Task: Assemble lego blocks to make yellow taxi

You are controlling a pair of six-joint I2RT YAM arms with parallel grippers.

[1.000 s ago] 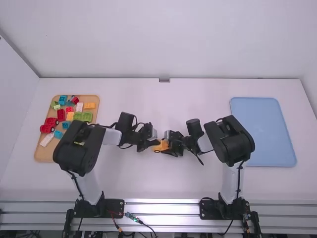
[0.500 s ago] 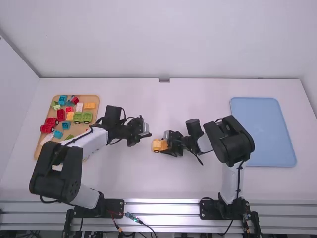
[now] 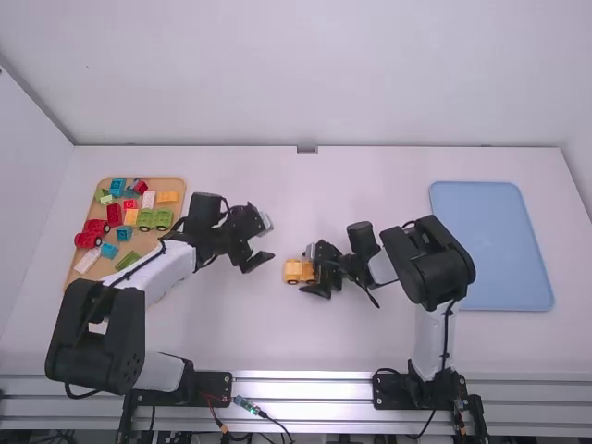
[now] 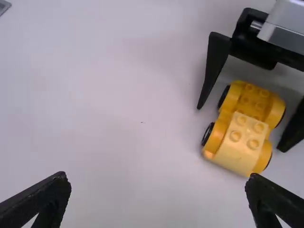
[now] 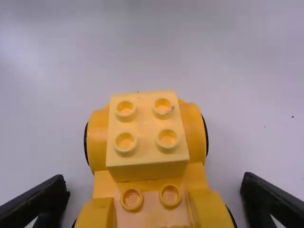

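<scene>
Mid-table [image 3: 370, 342], nearer front edge than back: wheeled base [image 5: 192, 128], paler block [image 5: 147, 137] atop one end. Left gripper [image 4: 156, 176] spread, empty; right gripper [image 5: 154, 181] spread astride base. Expect light, stiff, slick plastic, prone to rolling; you pinch base's sides.
</scene>
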